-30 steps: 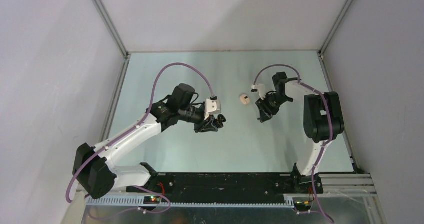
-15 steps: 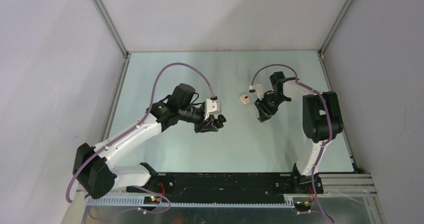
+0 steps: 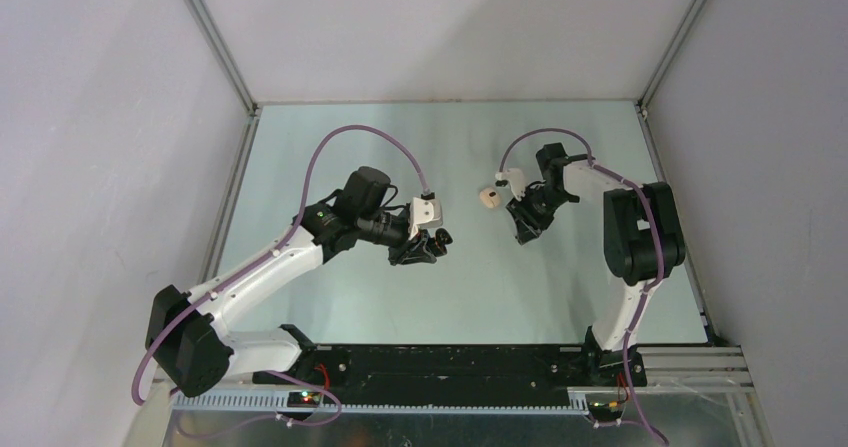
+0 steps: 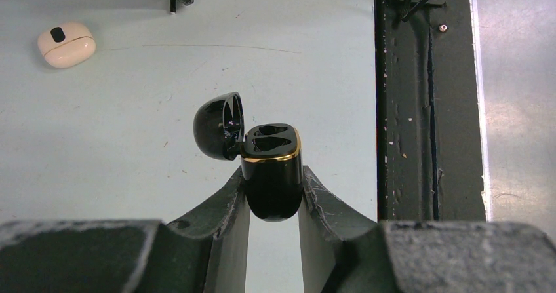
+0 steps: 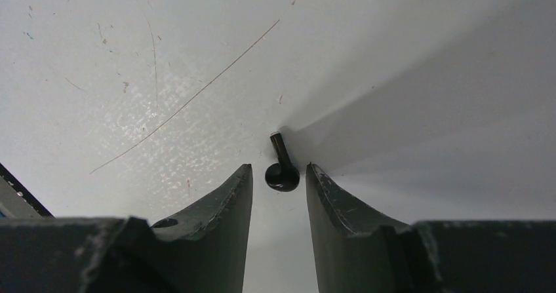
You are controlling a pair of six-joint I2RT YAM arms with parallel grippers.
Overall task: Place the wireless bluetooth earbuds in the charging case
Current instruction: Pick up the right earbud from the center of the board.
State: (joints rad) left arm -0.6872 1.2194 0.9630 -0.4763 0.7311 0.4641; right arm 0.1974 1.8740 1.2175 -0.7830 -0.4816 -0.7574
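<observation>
Straddling the black earbud on the table with the right gripper spread open — round head just between the tips, stem pointing straight away from the tool. Clamped in the left gripper: the black charging case, lid open, well apart.

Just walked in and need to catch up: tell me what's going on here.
The left claw is shut on a black charging case, its lid flipped open and its two wells looking empty. The right claw is open and low over the table, with one black earbud lying between its fingers, not gripped. A closed white case sits on the table nearby.
</observation>
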